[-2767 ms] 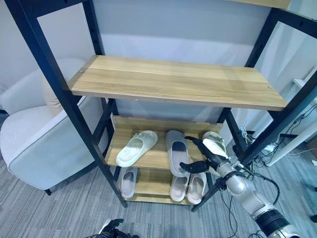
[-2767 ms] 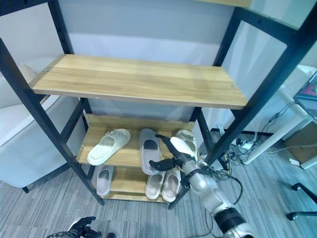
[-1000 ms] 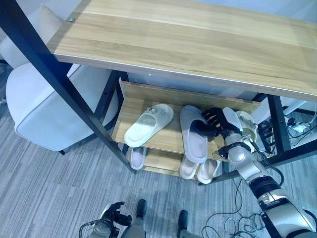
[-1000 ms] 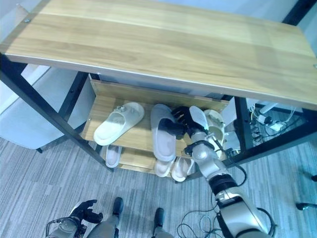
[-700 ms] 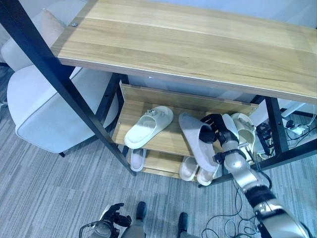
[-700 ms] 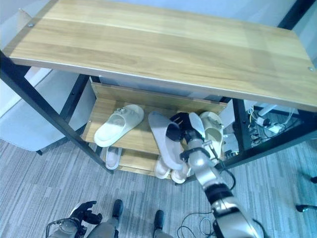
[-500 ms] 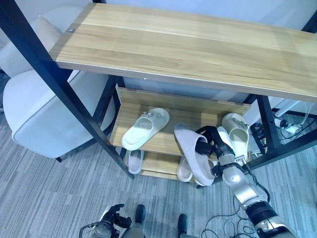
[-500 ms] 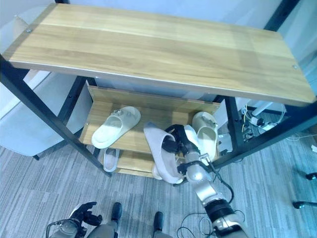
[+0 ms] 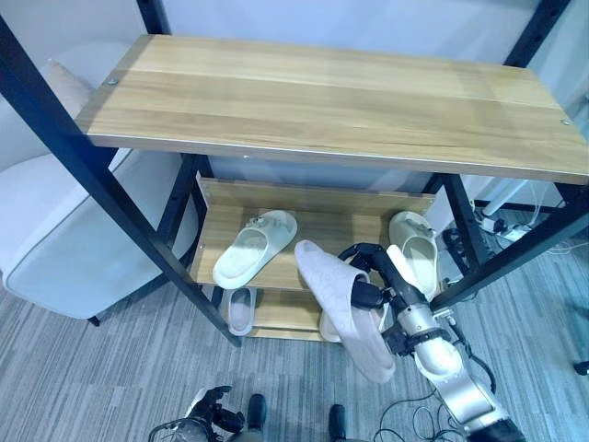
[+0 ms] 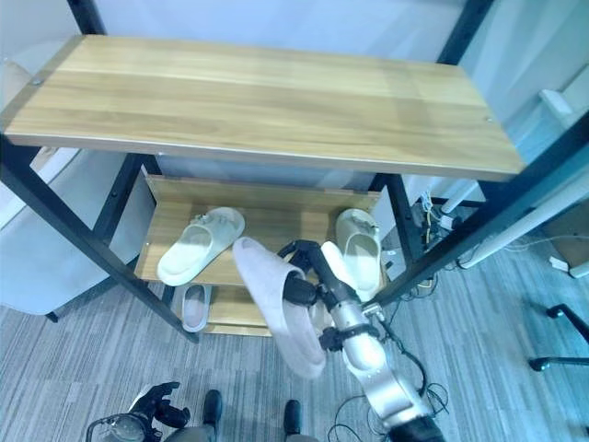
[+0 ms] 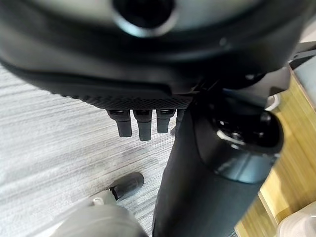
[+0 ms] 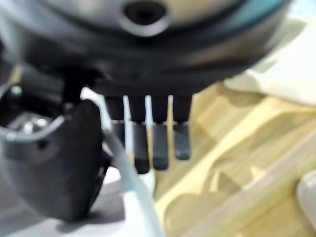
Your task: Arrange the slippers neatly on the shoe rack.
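My right hand (image 9: 370, 277) is shut on a grey slipper (image 9: 345, 313), its fingers curled round the strap. The slipper hangs tilted, heel down, in front of the shoe rack (image 9: 304, 101) and off its middle shelf (image 9: 304, 230). On that shelf lie a cream slipper (image 9: 250, 249) at the left, angled, and another cream slipper (image 9: 416, 249) at the right. The bottom shelf holds a grey slipper (image 9: 239, 308) at the left and a pale pair (image 9: 329, 324) partly hidden behind the held slipper. My left hand (image 9: 210, 410) hangs low near the floor, relaxed with nothing in it.
A wide wooden top shelf (image 10: 258, 92) overhangs the lower shelves, with black uprights (image 9: 110, 193) at the corners. A pale armchair (image 9: 64, 249) stands left of the rack. Cables and a power strip (image 9: 488, 221) lie on the floor at the right, and a chair base (image 10: 561, 354) beyond.
My right hand has closed on the grey slipper and drawn it off the middle shelf toward me, so it now hangs out in front. The camera has shifted too.
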### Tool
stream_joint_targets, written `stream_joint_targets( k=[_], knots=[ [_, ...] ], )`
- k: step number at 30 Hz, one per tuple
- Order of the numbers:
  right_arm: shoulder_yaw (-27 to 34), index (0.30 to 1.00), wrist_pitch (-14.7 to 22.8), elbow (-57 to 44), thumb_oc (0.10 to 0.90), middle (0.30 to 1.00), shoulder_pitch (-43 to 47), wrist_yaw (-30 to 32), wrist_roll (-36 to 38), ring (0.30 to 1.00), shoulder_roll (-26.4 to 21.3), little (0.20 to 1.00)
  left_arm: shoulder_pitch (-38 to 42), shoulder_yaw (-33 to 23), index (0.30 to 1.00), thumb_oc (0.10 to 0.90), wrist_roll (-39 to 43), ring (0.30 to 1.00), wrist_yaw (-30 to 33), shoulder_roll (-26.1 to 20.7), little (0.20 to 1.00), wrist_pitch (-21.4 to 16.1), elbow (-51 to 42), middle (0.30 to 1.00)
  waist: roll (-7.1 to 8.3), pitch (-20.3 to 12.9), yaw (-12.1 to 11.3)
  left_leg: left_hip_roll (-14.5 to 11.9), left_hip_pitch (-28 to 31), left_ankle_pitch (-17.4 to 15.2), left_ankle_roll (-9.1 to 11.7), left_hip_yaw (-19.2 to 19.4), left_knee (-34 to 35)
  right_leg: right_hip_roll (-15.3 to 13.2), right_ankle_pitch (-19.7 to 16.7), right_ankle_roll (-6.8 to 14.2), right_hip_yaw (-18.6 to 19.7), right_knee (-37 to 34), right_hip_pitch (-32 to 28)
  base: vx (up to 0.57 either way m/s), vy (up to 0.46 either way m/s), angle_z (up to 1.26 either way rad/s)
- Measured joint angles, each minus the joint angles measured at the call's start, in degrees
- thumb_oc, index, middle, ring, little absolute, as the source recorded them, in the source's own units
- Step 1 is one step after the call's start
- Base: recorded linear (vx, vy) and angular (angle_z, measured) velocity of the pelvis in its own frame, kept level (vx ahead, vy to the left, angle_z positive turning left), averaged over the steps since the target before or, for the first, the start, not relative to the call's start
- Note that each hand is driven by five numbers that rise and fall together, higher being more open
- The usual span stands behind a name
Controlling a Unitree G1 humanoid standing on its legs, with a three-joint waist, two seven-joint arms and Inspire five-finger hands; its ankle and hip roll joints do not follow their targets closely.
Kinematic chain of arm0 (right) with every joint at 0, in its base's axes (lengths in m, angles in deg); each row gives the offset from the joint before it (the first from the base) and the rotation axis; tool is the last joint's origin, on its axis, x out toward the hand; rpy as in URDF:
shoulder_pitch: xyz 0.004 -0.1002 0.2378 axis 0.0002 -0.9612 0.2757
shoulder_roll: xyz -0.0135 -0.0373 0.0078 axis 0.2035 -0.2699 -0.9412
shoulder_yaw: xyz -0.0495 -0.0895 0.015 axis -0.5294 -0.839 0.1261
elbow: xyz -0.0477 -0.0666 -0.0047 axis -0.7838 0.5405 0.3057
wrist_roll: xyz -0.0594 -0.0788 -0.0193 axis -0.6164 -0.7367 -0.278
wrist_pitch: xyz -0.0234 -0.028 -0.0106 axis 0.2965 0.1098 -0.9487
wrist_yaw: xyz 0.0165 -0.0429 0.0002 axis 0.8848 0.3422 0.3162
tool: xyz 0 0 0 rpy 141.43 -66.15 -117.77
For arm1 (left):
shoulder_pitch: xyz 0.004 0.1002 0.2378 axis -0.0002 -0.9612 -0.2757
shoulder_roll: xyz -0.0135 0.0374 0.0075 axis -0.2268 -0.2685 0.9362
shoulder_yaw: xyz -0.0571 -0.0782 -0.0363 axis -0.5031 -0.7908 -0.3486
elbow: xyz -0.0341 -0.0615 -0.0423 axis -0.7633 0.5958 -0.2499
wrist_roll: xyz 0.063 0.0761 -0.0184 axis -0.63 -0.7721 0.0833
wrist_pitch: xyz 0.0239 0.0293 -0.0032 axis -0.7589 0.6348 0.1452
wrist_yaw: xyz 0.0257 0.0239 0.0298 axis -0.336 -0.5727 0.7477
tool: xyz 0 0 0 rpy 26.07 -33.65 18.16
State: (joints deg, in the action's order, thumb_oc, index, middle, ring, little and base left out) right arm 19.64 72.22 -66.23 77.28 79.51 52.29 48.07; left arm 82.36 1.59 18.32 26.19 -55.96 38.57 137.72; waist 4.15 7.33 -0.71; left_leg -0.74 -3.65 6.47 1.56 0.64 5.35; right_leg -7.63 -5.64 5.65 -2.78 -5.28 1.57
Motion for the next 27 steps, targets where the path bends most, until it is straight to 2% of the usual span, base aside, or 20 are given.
stream_joint_targets(
  k=[6,8,9,10,12,13,15,16,17,19,20,21,24,26,27],
  knots=[
    [-4.2,0.300,0.0,0.5,0.400,0.300,-7.2,-6.3,4.6,0.300,-0.4,0.300,-0.2,0.4,0.900,0.800,-0.3,0.900,0.0,-0.2,0.900,0.1,0.9,0.900,0.50,-0.6,0.5,1.4,2.1,-1.2,-1.7,2.1,-0.1,-1.4,0.1,1.0,2.1,3.7,0.9,-0.02,0.118,-0.19],
    [-6.6,0.300,-0.1,0.8,0.400,0.300,-7.3,-8.2,5.1,0.300,-0.9,0.300,-0.2,0.9,0.900,0.800,-1.2,0.900,-0.1,0.0,0.900,0.0,1.4,0.900,-0.40,0.0,1.5,1.7,3.2,-1.4,-2.2,2.6,-0.2,-1.1,-0.1,1.5,2.8,9.1,3.5,-0.03,0.138,-0.38],
    [-8.6,0.300,0.1,0.9,0.400,0.300,-7.4,-9.9,6.2,0.300,-1.4,0.300,-0.1,0.9,0.900,0.800,-2.3,0.900,-0.2,0.1,0.900,0.0,1.9,0.900,-1.01,0.4,1.9,1.2,3.6,-1.6,-3.2,3.4,0.0,-1.2,-0.4,2.5,2.8,12.7,5.3,-0.01,0.127,-0.43],
    [-9.7,0.300,0.1,1.1,0.400,0.300,-7.3,-10.5,6.6,0.300,-1.8,0.300,0.0,1.2,0.900,0.800,-2.4,0.900,-0.1,0.0,0.900,-0.1,2.0,0.900,-1.66,0.9,1.9,1.2,4.0,-1.3,-3.7,4.5,0.0,-1.4,-0.2,3.0,1.6,14.2,6.1,0.03,0.072,-0.34],
    [-10.9,0.300,0.1,1.2,0.400,0.300,-8.0,-12.5,6.7,0.300,-2.0,0.300,-0.1,1.1,0.900,0.800,-2.5,0.900,-0.2,0.0,0.900,-0.1,2.1,0.900,-1.80,1.0,1.9,1.3,4.2,-1.4,-4.0,4.5,0.1,-1.9,1.5,4.0,1.0,15.7,6.1,0.07,0.062,-0.07],
    [-11.5,0.300,0.2,1.3,0.400,0.300,-8.1,-13.5,6.8,0.300,-2.0,0.300,-0.2,0.8,0.900,0.800,-2.4,0.900,-0.2,-0.4,0.900,-0.3,2.1,0.900,-1.83,1.0,1.7,1.3,4.1,-1.5,-4.0,4.2,0.1,-1.4,3.7,3.9,0.2,17.5,6.2,0.08,0.038,0.09],
    [-12.0,0.300,0.3,1.9,0.400,0.300,-7.8,-14.8,7.0,0.300,-2.1,0.300,-0.4,0.1,0.900,0.800,-2.3,0.900,-0.6,-1.2,0.900,-0.4,2.0,0.900,-1.69,1.1,1.4,0.8,3.9,-1.4,-4.1,4.0,0.1,0.4,6.0,3.7,-2.0,16.9,4.9,0.08,0.011,0.05],
    [-12.4,0.300,0.8,2.4,0.400,0.300,-7.6,-15.2,7.0,0.300,-2.3,0.300,-1.1,0.0,0.900,0.800,-2.2,0.900,-0.8,-2.1,0.900,-0.4,1.7,0.900,-1.43,1.0,1.5,1.0,3.7,-1.4,-4.1,3.7,0.1,1.9,7.4,2.7,-2.6,15.4,3.9,0.06,0.004,0.01],
    [-12.5,0.300,0.9,3.0,0.400,0.300,-7.2,-15.2,7.0,0.300,-2.7,0.300,-1.4,0.1,0.900,0.800,-2.2,0.900,-0.8,-2.4,0.900,-0.2,1.8,0.900,-1.64,1.1,1.7,0.9,3.3,-1.3,-3.9,3.2,0.0,2.8,7.8,0.8,-1.4,13.9,3.3,0.06,-0.010,0.09],
    [-12.1,0.300,1.0,3.9,0.400,0.300,-7.1,-15.2,7.0,0.300,-3.8,0.300,-1.6,0.2,0.900,0.800,-2.2,0.900,-0.9,-2.4,0.900,-0.1,1.7,0.900,-2.31,1.5,2.3,0.4,2.8,-1.1,-3.7,1.9,0.0,3.5,7.7,0.6,-1.0,12.5,2.9,0.07,-0.045,0.23],
    [-12.0,0.300,0.9,5.7,0.400,0.300,-7.0,-15.1,7.0,0.300,-4.9,0.300,-1.9,0.1,0.900,0.800,-2.2,0.900,-1.0,-2.1,0.900,0.0,1.5,0.900,-3.25,2.0,2.8,-0.3,2.3,-0.4,-2.6,0.7,0.0,5.4,7.4,0.2,0.3,11.5,2.1,0.06,-0.064,0.36],
    [-12.1,0.300,0.9,6.2,0.400,0.300,-7.2,-15.1,6.9,0.300,-5.7,0.300,-2.6,0.2,0.900,0.800,-2.2,0.900,-1.0,-1.9,0.900,0.0,1.5,0.900,-3.60,2.2,2.8,-0.6,2.3,-0.4,-2.6,0.2,0.0,5.7,7.0,-0.6,-0.3,10.7,1.4,0.11,-0.138,0.35],
    [-12.0,0.300,0.9,6.5,0.400,0.300,-8.4,-15.0,7.0,0.300,-7.6,0.300,-3.5,0.1,0.900,0.800,-2.2,0.900,-0.7,-1.6,0.900,0.0,1.5,0.900,-3.83,1.7,2.3,-1.6,2.3,0.3,-1.2,-1.1,-0.1,7.0,5.7,-2.8,-1.7,6.2,-1.2,0.06,-0.122,0.21],
    [-12.1,0.300,0.9,6.5,0.400,0.300,-8.5,-15.0,7.0,0.300,-7.8,0.300,-4.1,0.1,0.900,0.800,-2.1,0.900,-0.7,-1.2,0.900,0.0,1.5,0.900,-3.79,1.6,1.4,-2.5,2.2,0.4,-0.8,-1.5,-0.2,8.1,4.9,-3.4,-1.8,4.6,-2.4,0.01,-0.133,0.20],
    [-12.1,0.300,0.9,6.4,0.400,0.300,-8.2,-15.0,7.0,0.300,-7.8,0.300,-4.2,0.1,0.900,0.800,-2.2,0.900,-0.6,-1.2,0.900,0.0,1.5,0.900,-3.68,1.5,1.4,-2.5,1.3,0.9,0.2,-2.2,-0.7,8.6,4.0,-4.2,-2.5,2.9,-3.3,0.00,-0.100,0.32]
  ],
)
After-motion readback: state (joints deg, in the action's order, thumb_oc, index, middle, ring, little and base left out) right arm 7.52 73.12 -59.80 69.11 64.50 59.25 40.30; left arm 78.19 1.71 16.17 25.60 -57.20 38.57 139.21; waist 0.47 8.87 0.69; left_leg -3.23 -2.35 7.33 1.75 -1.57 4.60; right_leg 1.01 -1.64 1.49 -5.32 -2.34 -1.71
